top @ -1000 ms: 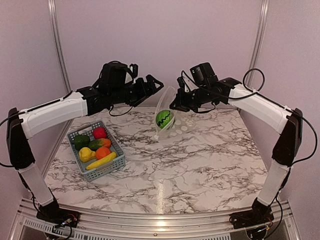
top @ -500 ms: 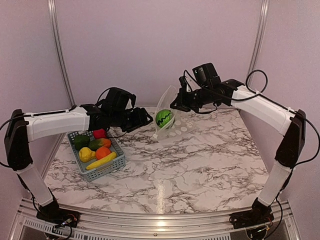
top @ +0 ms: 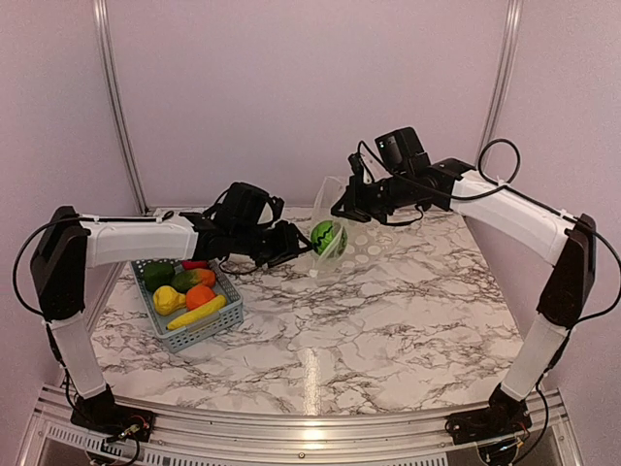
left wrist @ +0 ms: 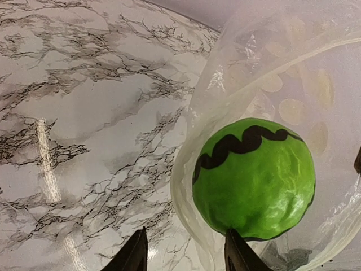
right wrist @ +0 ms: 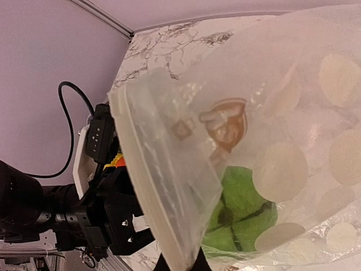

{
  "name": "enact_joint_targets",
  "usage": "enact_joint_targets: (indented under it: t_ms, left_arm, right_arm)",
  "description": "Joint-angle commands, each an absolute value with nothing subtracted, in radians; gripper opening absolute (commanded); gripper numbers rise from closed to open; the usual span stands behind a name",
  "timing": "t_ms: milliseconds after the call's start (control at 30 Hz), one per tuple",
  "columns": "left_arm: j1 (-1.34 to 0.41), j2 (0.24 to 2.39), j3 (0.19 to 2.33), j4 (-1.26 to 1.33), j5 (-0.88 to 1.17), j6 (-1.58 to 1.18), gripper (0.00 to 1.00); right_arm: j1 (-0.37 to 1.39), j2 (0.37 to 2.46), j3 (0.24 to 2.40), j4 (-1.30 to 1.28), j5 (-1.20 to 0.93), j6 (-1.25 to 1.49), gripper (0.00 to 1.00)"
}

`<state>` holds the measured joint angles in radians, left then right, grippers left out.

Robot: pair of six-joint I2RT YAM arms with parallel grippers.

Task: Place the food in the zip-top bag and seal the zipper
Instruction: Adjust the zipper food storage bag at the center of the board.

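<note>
The clear zip-top bag (top: 351, 238) with white dots hangs from my right gripper (top: 342, 201), which is shut on its upper mouth edge (right wrist: 169, 214). A green striped toy watermelon (top: 328, 236) sits inside the bag, also visible in the left wrist view (left wrist: 254, 178) and the right wrist view (right wrist: 242, 217). My left gripper (top: 297, 241) is open at the bag's mouth, and the lower rim of the bag (left wrist: 183, 217) passes between its fingertips (left wrist: 137, 254). Several toy fruits (top: 191, 288), red, orange, yellow and green, lie in the basket.
The grey-blue slotted basket (top: 209, 330) stands at the left of the marble table (top: 388, 320), just under my left forearm. The back wall is close behind the bag. My left arm's black wrist shows in the right wrist view (right wrist: 107, 220).
My left arm has come down from a raised pose to the bag's mouth. The bag and my right gripper have barely moved.
</note>
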<state>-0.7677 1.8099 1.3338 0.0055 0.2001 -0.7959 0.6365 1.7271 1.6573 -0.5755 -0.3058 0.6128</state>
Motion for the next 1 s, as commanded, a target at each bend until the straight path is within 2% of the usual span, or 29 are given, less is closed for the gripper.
enact_joint_targets:
  t_ms: [0,167,333,467,567,700,733,833,900,967]
  left_arm:
    - [-0.773,1.874,1.378,0.038,0.248,-0.805,0.46]
    - [-0.772,1.890,1.362,0.136,0.290,-0.816,0.46]
    - [-0.773,1.888,1.333,0.224,0.336,-0.846,0.52]
    - [-0.771,1.901,1.338,0.247,0.361,-0.863,0.48]
    - [-0.771,1.904,1.333,0.274,0.352,-0.880,0.36]
    - [-0.771,1.893,1.354,0.234,0.300,-0.875,0.04]
    - [-0.776,1.884,1.387,0.156,0.258,-0.853,0.00]
    - [-0.833,1.844,1.630,-0.226,0.060,-0.716,0.00]
    - [-0.905,1.817,1.762,-0.345,-0.118,-0.614,0.00]
    - [-0.941,1.822,1.769,-0.381,-0.219,-0.565,0.00]
  right_arm:
    - [0.634,1.681,1.653,-0.546,-0.305,0.618,0.00]
    - [0.633,1.674,1.645,-0.539,-0.299,0.625,0.00]
    - [0.630,1.673,1.641,-0.531,-0.305,0.631,0.00]
    - [0.626,1.673,1.632,-0.515,-0.320,0.642,0.00]
    - [0.618,1.674,1.629,-0.510,-0.322,0.645,0.00]
    - [0.608,1.673,1.622,-0.533,-0.307,0.641,0.00]
    - [0.606,1.678,1.634,-0.563,-0.283,0.640,0.00]
    - [0.605,1.719,1.754,-0.736,-0.151,0.606,0.00]
    - [0.605,1.750,1.845,-0.836,-0.055,0.577,0.00]
    - [0.604,1.768,1.891,-0.886,0.030,0.553,0.00]
